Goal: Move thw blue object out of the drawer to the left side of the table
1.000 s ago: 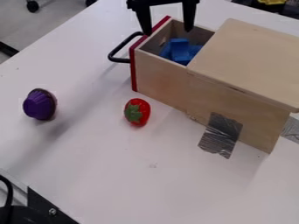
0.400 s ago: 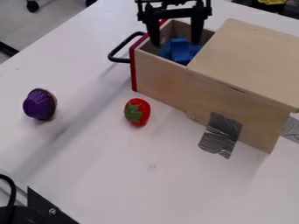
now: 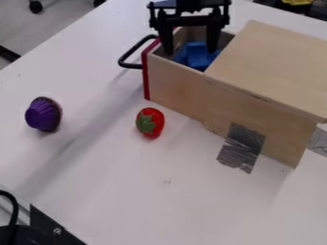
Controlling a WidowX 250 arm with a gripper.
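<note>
The pincer (image 3: 190, 52) hangs over the open part of the drawer (image 3: 172, 79), its two fingers spread apart with the blue block (image 3: 197, 56) between and below them. To take it well, lower straight down until the tips sit beside the block's sides, then close squarely – the drawer's walls leave little room, so a tilt or sideways drift could catch the rim. Lift upright, clear of the red front (image 3: 146, 72) and the handle (image 3: 127, 53), before swinging toward the left of the tabletop (image 3: 96, 167).

The block lies inside the drawer, near the edge of the lid (image 3: 275, 67). It is plain bright blue and chunky, with a raised middle and lower parts to the sides – probably rigid, and best gripped on that raised part.
</note>
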